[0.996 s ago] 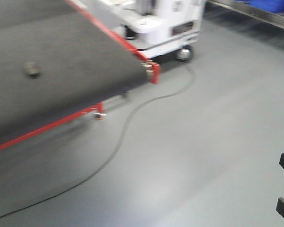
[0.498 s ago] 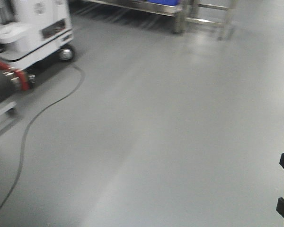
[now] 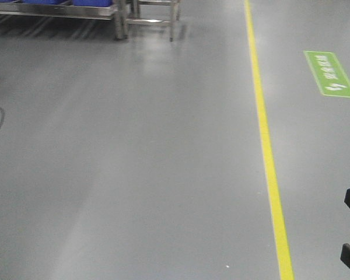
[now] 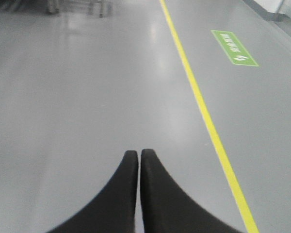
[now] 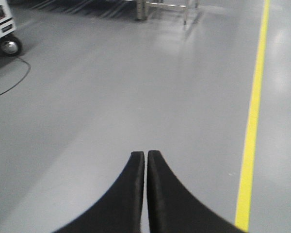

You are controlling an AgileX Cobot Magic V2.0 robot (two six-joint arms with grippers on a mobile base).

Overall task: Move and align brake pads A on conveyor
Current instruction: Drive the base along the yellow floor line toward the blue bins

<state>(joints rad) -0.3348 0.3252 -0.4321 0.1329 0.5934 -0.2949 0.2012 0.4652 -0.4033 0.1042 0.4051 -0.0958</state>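
Left gripper (image 4: pixel 138 154): fingers pressed together tip to tip, nothing between them. Right gripper (image 5: pixel 145 155): the same, closed and empty. Both point out over bare grey floor (image 3: pixel 134 163).

Step, as I read it: the robot's base is in transit and no handling is under way. To do it well:
- Bring the base round until the conveyor belt fills the front view.
- Stop square to the belt's long edge, and only then open the fingers.
- Keep the wheels off the black cable (image 5: pixel 19 81) lying near the white cart's wheel (image 5: pixel 10 46).

Brake pads: not in any view. Conveyor belt: not in any view either. Their position relative to either gripper cannot be read here.

Visible instead: yellow floor line (image 3: pixel 268 151), green floor sign (image 3: pixel 331 73), steel rack legs (image 3: pixel 121 20) at the far side.
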